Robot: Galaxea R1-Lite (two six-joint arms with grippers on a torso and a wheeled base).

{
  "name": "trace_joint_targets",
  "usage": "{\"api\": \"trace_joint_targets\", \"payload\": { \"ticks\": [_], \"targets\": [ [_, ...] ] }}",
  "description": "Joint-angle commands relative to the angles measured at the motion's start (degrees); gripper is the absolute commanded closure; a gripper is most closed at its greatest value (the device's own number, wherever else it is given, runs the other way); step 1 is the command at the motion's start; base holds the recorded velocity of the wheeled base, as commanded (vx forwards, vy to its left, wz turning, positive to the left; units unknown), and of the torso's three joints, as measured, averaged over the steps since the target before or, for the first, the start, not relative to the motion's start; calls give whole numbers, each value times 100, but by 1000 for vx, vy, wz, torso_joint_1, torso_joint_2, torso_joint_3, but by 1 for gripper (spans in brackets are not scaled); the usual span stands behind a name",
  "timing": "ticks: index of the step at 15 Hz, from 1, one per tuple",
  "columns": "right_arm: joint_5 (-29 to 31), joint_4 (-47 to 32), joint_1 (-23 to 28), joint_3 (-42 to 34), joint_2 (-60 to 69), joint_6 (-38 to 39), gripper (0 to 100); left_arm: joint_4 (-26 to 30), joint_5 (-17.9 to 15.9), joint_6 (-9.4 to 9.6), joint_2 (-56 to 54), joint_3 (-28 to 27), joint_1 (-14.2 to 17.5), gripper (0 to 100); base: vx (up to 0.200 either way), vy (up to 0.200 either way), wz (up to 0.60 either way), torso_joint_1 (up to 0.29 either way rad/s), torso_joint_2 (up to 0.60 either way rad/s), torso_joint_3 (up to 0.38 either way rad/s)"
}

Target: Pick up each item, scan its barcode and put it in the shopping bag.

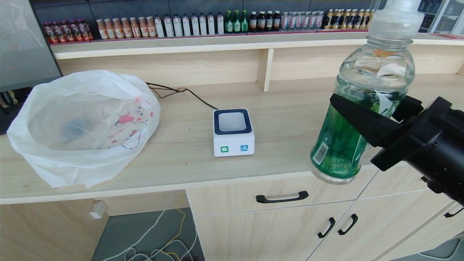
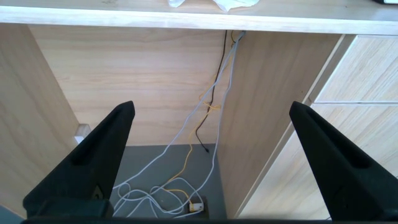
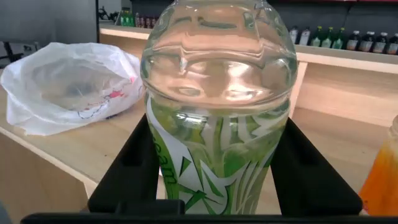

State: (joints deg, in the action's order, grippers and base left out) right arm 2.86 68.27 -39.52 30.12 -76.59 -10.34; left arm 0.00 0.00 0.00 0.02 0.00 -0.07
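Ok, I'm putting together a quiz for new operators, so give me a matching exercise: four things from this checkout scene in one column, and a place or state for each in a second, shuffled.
1. bottle
2. scanner
3. shopping bag
4. left gripper

A. open, low, facing the cables under the counter
B. lying open at the counter's left end
C. clamped in the right gripper, off the counter
D. mid-counter, window facing up

Pairs: 1-C, 2-D, 3-B, 4-A

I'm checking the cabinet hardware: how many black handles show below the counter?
4. One black curved handle on the drawer below the white scanner box; a second and third side by side, lower right; a fourth far right, partly hidden. Others may be hidden.
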Motion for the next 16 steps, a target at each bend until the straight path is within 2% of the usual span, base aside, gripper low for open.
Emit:
{"api": "trace_joint_targets", "payload": {
  "ticks": [1,4,9,11,16],
  "targets": [
    [232,-6,-3,-15,110,-179,100,0,0,0,-2,0,-1,0,0,0,0,0,0,0],
    [496,-6,-3,-42,110,-539,100,0,-9,9,-2,0,-1,0,0,0,0,0,0,0],
    [795,-24,-3,248,83,-548,100,0,0,-18,-2,0,-1,0,0,0,0,0,0,0],
    [1058,-24,-3,275,83,-548,100,0,0,-26,-2,0,7,0,0,200,0,5,-2,2],
    [1076,-24,-3,222,74,-513,100,0,0,-26,-2,0,7,0,0,200,0,1,0,1]
  ]
}}
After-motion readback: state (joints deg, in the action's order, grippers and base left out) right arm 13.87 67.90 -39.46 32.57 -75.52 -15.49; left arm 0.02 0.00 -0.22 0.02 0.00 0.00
